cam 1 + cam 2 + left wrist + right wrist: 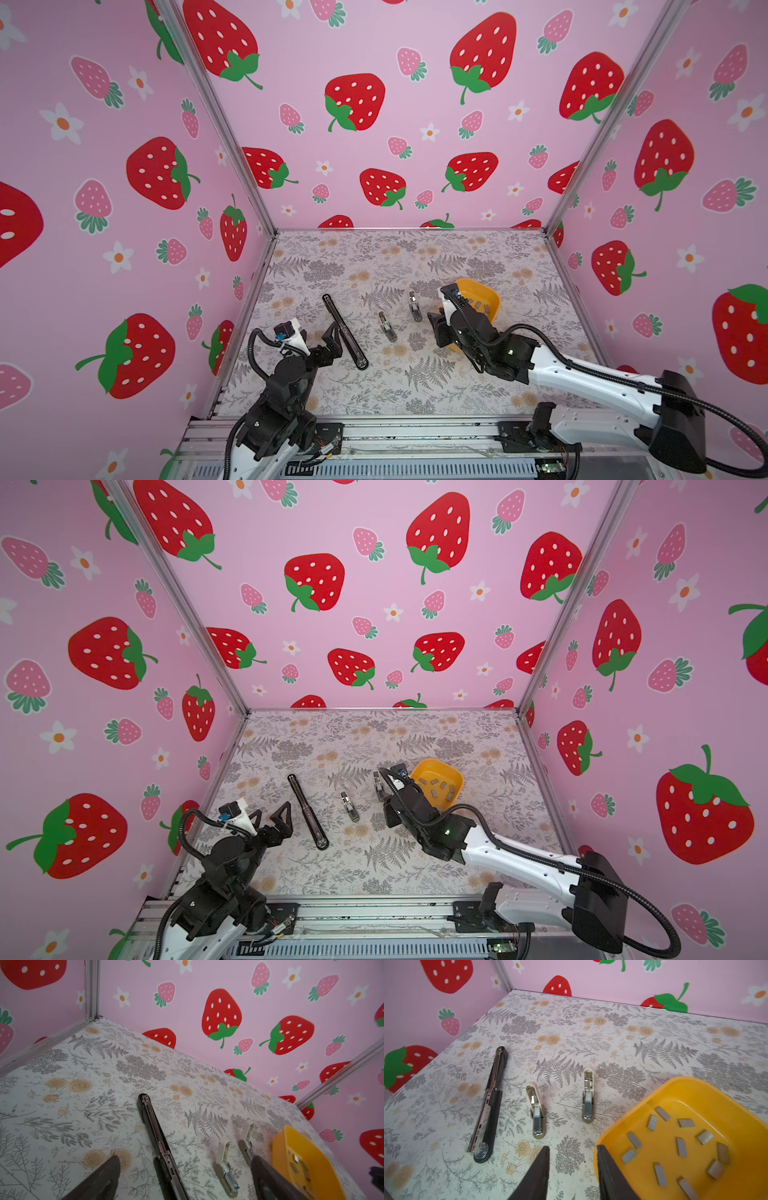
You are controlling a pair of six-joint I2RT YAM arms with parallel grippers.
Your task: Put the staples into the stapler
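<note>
The small grey metal staple strips (682, 1147) in the yellow plastic bowl (675, 1084) on the right look light, slippery and easy to break, best pinched by the long sides; the right gripper (573, 1148) beside it is half spread and empty, the left gripper (272, 812) spread wide.

Grey staples (681, 1147) lay dull and matt, plainly metal, in a smooth, glossy yellow plastic bowl (695, 1093). The black stapler (493, 1107) paired a matt dark body with a bright, polished metal rail. Two small staplers (536, 1113) showed cream plastic shells over shiny metal. The table cover (612, 1032) looked matt and faintly grained. The fingers (538, 1174) of my right gripper (572, 1146) looked matt black.
</note>
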